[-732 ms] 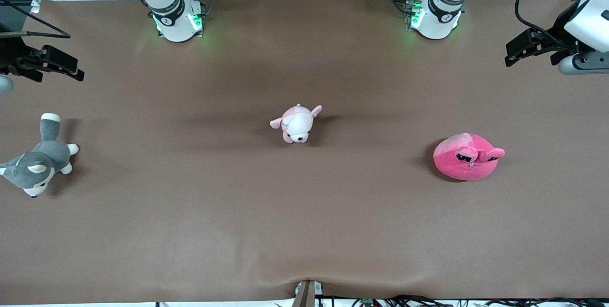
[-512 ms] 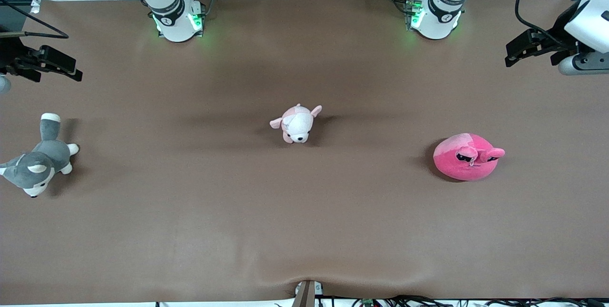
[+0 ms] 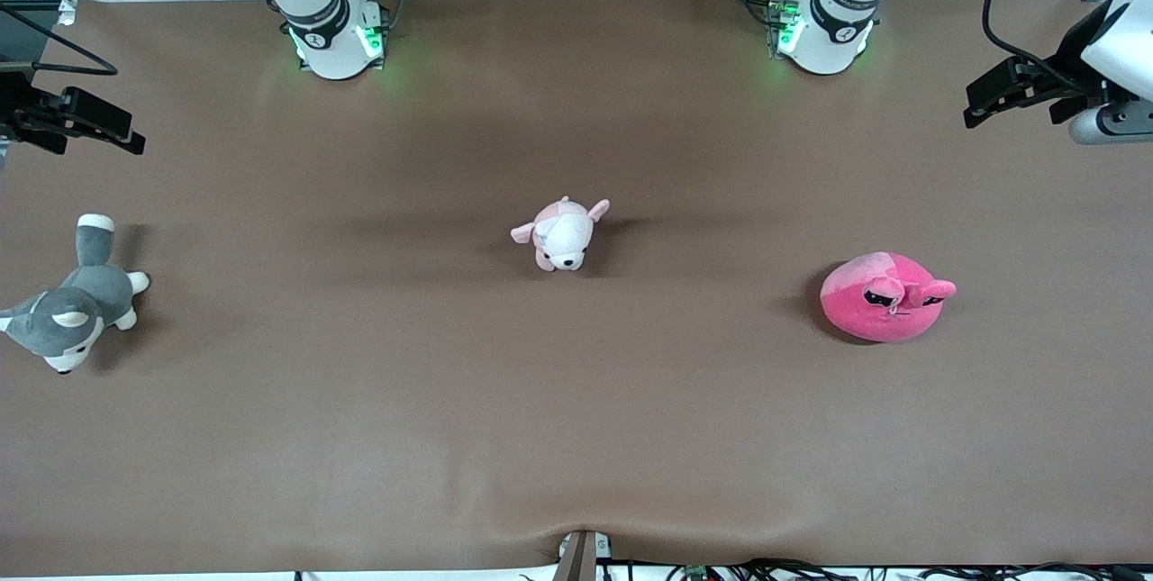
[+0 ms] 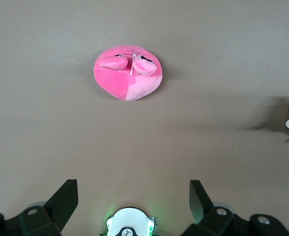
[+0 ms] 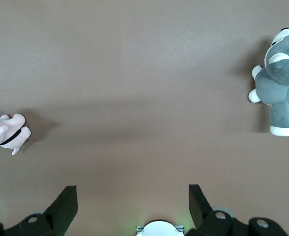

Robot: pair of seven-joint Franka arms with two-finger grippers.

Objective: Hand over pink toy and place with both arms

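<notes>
The pink toy, a round hot-pink plush with dark slanted eyes, lies on the brown table toward the left arm's end. In the left wrist view the pink toy lies well clear of the open fingers. My left gripper hangs open over the table's edge at that end, empty, and my left gripper shows wide-spread jaws. My right gripper hangs open and empty over the table's right-arm end. In its own view my right gripper has table and the white top of an arm base between the jaws.
A pale pink-and-white puppy plush lies mid-table. A grey-and-white husky plush lies at the right arm's end, below the right gripper in the front view. The arm bases stand along the table's back edge.
Both grippers have drifted a little outward, each toward its own end of the table. The toys have not moved.
</notes>
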